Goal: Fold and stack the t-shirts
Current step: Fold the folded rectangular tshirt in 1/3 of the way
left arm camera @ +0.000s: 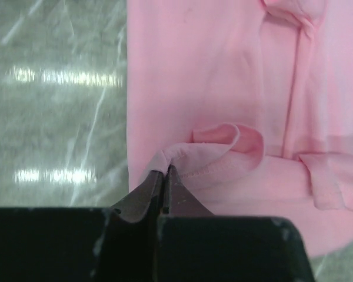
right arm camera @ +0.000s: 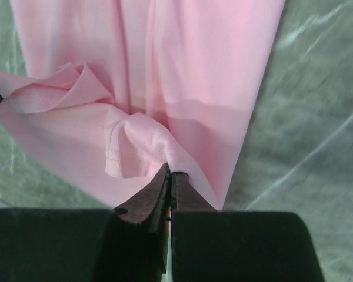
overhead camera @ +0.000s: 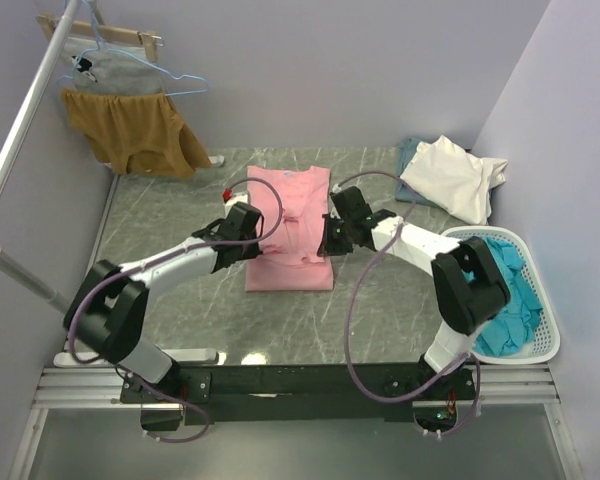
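A light pink t-shirt lies lengthwise on the marble table, folded into a narrow strip. My left gripper is at its left edge, shut on a pinch of the hem fabric. At the right edge my right gripper is shut on a lifted fold of the same pink shirt. Both pinched corners are raised off the layer below. A cream-white t-shirt lies crumpled at the back right over a grey-blue one. Teal t-shirts fill the basket.
A white laundry basket stands at the right edge. At the back left, a mustard-brown garment and a grey one hang on hangers from a white rail. Bare marble table lies left of the pink shirt.
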Robot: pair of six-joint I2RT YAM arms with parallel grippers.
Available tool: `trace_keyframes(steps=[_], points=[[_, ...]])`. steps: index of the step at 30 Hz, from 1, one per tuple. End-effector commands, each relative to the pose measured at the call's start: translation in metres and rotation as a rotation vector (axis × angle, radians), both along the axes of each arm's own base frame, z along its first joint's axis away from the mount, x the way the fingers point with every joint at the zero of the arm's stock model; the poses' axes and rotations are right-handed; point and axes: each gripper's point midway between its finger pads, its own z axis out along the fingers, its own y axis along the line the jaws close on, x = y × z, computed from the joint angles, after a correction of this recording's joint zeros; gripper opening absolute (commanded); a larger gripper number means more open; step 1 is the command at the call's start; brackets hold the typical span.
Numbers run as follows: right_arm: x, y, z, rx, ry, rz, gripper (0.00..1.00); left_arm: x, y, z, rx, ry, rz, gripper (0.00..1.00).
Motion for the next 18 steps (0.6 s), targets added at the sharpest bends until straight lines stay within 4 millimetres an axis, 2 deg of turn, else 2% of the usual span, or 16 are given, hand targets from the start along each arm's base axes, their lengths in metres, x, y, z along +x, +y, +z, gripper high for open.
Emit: trace_keyframes(steps=[1, 2, 3, 4, 5, 6, 7, 9, 10, 11, 12, 13, 14, 15, 17, 18], points=[[0.030, 0.001, 0.001, 0.004, -0.017, 0.022, 0.00, 0.042, -0.013, 0.011, -0.037, -0.077, -0.074, 0.01], [0.040, 0.004, 0.007, 0.008, -0.033, 0.023, 0.00, 0.046, -0.016, 0.010, -0.046, -0.074, -0.090, 0.01], [0.045, 0.001, -0.002, -0.009, -0.016, 0.016, 0.00, 0.054, -0.013, 0.004, -0.044, -0.069, -0.083, 0.01], [0.048, -0.001, -0.004, -0.025, -0.010, 0.014, 0.00, 0.061, -0.014, 0.007, -0.045, -0.077, -0.083, 0.01], [0.058, -0.001, 0.001, -0.034, -0.031, 0.001, 0.00, 0.065, -0.012, 0.004, -0.035, -0.073, -0.085, 0.01], [0.063, -0.004, -0.002, -0.048, -0.028, -0.007, 0.00, 0.067, -0.009, -0.003, -0.021, -0.057, -0.078, 0.01], [0.066, -0.005, -0.003, -0.060, -0.035, -0.013, 0.04, 0.072, -0.007, -0.003, -0.014, -0.059, -0.072, 0.04], [0.082, -0.016, 0.000, -0.107, -0.069, -0.067, 0.21, 0.078, 0.001, -0.009, 0.005, -0.051, -0.045, 0.85], [0.089, -0.022, 0.003, -0.129, -0.099, -0.096, 0.45, 0.081, 0.003, -0.007, 0.010, -0.056, -0.038, 0.99], [0.092, -0.029, 0.005, -0.157, -0.118, -0.119, 0.52, 0.082, 0.006, -0.005, 0.023, -0.062, -0.030, 0.99], [0.097, -0.041, 0.016, -0.201, -0.167, -0.163, 0.56, 0.085, 0.010, 0.004, 0.037, -0.086, -0.015, 1.00], [0.099, -0.043, 0.026, -0.198, -0.201, -0.180, 0.59, 0.084, 0.011, 0.010, 0.036, -0.101, -0.015, 0.99], [0.093, -0.047, 0.025, -0.193, -0.206, -0.179, 0.61, 0.084, 0.013, 0.019, 0.031, -0.123, -0.012, 1.00], [0.088, -0.040, 0.046, -0.136, -0.241, -0.154, 0.63, 0.081, 0.012, 0.036, 0.008, -0.161, -0.018, 0.99], [0.079, -0.033, 0.052, -0.082, -0.244, -0.120, 0.63, 0.074, 0.011, 0.043, -0.016, -0.173, -0.043, 0.99], [0.073, -0.028, 0.055, -0.053, -0.232, -0.100, 0.63, 0.069, 0.007, 0.054, -0.042, -0.191, -0.062, 0.99]])
